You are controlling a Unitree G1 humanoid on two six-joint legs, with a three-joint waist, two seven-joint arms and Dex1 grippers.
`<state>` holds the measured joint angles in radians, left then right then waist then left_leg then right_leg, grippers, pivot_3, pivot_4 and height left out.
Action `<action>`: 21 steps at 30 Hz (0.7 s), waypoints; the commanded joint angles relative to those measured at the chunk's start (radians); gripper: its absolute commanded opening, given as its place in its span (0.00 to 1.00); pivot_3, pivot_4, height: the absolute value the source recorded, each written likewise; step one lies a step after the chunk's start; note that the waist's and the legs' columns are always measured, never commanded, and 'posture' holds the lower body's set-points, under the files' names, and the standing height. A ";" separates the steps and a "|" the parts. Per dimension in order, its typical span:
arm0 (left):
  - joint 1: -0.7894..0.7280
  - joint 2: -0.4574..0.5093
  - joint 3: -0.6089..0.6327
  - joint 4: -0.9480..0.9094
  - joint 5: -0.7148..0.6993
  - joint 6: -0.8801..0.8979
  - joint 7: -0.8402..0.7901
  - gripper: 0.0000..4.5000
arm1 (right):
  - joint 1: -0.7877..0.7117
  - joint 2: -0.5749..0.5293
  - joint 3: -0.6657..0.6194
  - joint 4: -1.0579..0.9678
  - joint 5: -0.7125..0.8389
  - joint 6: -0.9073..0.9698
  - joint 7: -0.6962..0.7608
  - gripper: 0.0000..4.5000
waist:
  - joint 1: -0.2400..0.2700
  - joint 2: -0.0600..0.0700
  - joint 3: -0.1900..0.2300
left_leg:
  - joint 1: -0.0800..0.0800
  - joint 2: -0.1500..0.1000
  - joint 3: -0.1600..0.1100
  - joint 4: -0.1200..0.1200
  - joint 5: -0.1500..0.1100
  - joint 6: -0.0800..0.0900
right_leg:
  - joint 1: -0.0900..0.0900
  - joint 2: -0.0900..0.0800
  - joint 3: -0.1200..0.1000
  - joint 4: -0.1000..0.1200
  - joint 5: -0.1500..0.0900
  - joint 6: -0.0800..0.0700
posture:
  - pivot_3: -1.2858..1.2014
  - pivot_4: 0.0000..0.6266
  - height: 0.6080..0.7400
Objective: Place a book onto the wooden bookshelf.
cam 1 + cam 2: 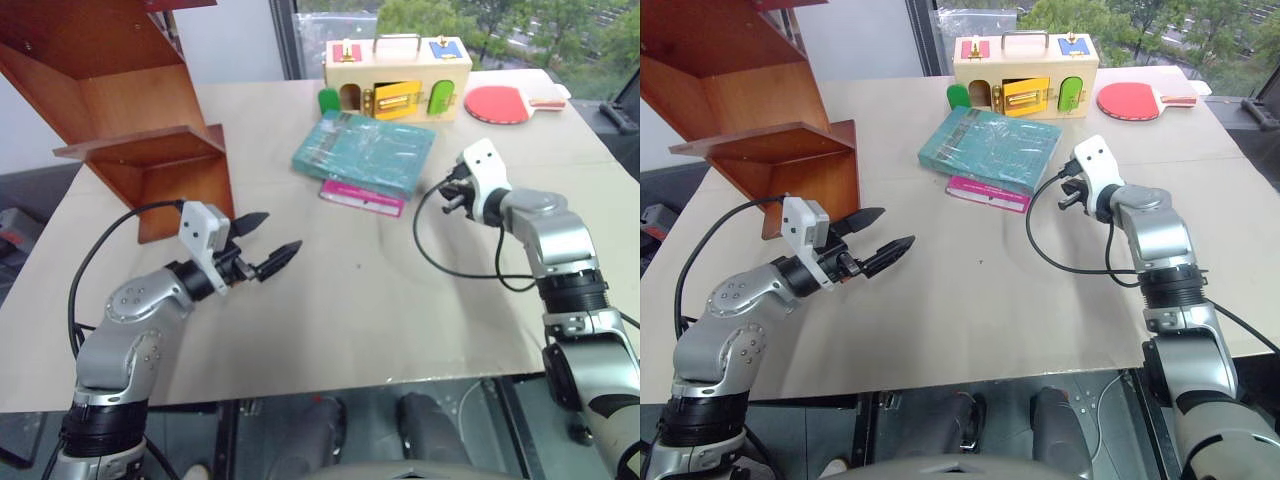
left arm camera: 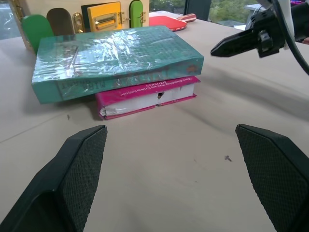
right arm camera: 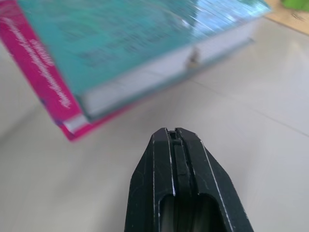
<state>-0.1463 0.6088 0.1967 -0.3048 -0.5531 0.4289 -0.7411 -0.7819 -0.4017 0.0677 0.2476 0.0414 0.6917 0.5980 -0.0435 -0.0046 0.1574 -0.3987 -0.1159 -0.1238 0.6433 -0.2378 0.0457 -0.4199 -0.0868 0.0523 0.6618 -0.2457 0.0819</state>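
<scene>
Book (image 1: 366, 150) in teal lies mid-table on a pink book (image 1: 362, 196), with the wide-open left gripper (image 1: 268, 246) nearer, the closed, empty right gripper (image 3: 175, 145) beside it, the wooden bookshelf (image 1: 120, 110) at far left, and a yellow box (image 1: 397, 78) and red paddle (image 1: 500, 103) behind.

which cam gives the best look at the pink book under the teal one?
Left wrist view: the pink book shows its whole spine and page edge beneath the teal book. Both eye views show just a pink strip, and the right wrist view shows one blurred corner.
</scene>
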 commanded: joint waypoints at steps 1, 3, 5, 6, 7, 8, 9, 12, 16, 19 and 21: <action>-0.006 0.008 0.019 -0.013 -0.002 -0.017 -0.007 1.00 | -0.021 0.023 0.004 -0.031 0.018 -0.043 0.001 0.01 | 0.002 0.000 0.000 | 0.000 0.000 0.000 0.000 0.000 0.000 | 0.000 0.000 0.000 0.000 0.000 0.000 | 0.52 0.24 1.00; -0.004 0.010 0.024 -0.015 -0.004 -0.015 -0.007 1.00 | -0.018 0.035 0.010 -0.055 0.031 -0.042 0.013 0.01 | 0.007 0.000 0.000 | -0.001 -0.001 0.000 0.000 0.000 0.000 | 0.000 0.000 0.000 -0.001 0.000 0.000 | 0.52 0.24 1.00; 0.000 0.011 0.028 -0.017 -0.005 -0.014 -0.005 1.00 | -0.005 0.041 0.024 -0.087 0.038 -0.037 0.026 0.01 | 0.007 0.000 0.000 | -0.001 -0.002 0.000 0.000 0.000 0.000 | 0.000 0.000 0.000 -0.001 0.000 0.000 | 0.52 0.24 1.00; 0.002 0.010 0.029 -0.018 -0.005 -0.014 -0.004 1.00 | 0.002 0.043 0.028 -0.103 0.044 -0.034 0.033 0.01 | 0.007 0.000 0.000 | -0.001 -0.002 0.000 0.000 0.000 0.000 | 0.000 0.000 0.000 -0.001 0.000 0.000 | 0.52 0.24 1.00; 0.004 0.010 0.030 -0.019 -0.005 -0.014 -0.004 1.00 | 0.008 0.044 0.029 -0.118 0.051 -0.029 0.038 0.01 | 0.006 0.000 0.000 | -0.001 -0.002 -0.001 0.000 0.000 0.000 | 0.000 0.000 0.000 -0.001 0.000 0.000 | 0.52 0.24 1.00; 0.006 0.010 0.030 -0.020 -0.004 -0.014 -0.003 1.00 | 0.014 0.044 0.031 -0.137 0.059 -0.021 0.043 0.01 | 0.005 0.000 0.000 | -0.001 -0.001 -0.001 0.000 0.000 0.000 | 0.000 0.000 -0.001 -0.001 0.000 0.000 | 0.52 0.24 1.00; 0.008 0.009 0.030 -0.021 -0.004 -0.015 -0.002 1.00 | 0.025 0.043 0.034 -0.164 0.069 -0.014 0.052 0.01 | 0.005 0.000 0.000 | -0.001 -0.001 -0.001 0.000 0.000 0.000 | 0.000 0.000 -0.001 -0.001 0.000 0.000 | 0.52 0.24 1.00; 0.009 0.007 0.029 -0.022 -0.004 -0.015 -0.001 1.00 | 0.063 0.033 0.047 -0.266 0.110 0.024 0.092 0.01 | 0.006 0.000 0.000 | -0.001 -0.001 -0.001 0.000 0.000 0.000 | 0.000 0.000 -0.001 -0.001 0.000 0.000 | 0.52 0.24 1.00; 0.010 0.007 0.028 -0.019 -0.005 -0.018 -0.003 1.00 | 0.092 0.005 0.048 -0.404 0.167 0.074 0.135 0.01 | 0.006 0.000 0.000 | -0.001 -0.001 -0.001 0.000 0.000 0.000 | 0.000 -0.001 -0.001 -0.001 0.000 0.000 | 0.52 0.24 1.00; 0.004 0.003 0.023 -0.012 -0.003 -0.021 -0.004 1.00 | 0.002 0.028 0.012 -0.325 0.155 0.017 0.075 0.01 | 0.004 0.000 0.000 | -0.001 -0.001 -0.001 0.000 0.000 0.000 | 0.000 -0.001 -0.001 -0.001 0.000 0.000 | 0.52 0.24 1.00; 0.000 0.002 0.020 -0.008 -0.002 -0.022 -0.004 1.00 | -0.050 0.038 0.005 -0.242 0.134 -0.015 0.033 0.01 | 0.003 0.000 0.000 | 0.000 -0.001 -0.001 0.000 0.000 0.000 | 0.000 0.000 0.000 0.000 0.000 0.000 | 0.52 0.24 1.00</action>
<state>-0.1404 0.6089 0.1973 -0.3010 -0.5523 0.4280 -0.7419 -0.7932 -0.3640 0.1126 -0.0117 0.1863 0.7196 0.6638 -0.0408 -0.0048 0.1575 -0.3988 -0.1170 -0.1247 0.6438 -0.2378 0.0458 -0.4197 -0.0872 0.0517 0.6621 -0.2454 0.0817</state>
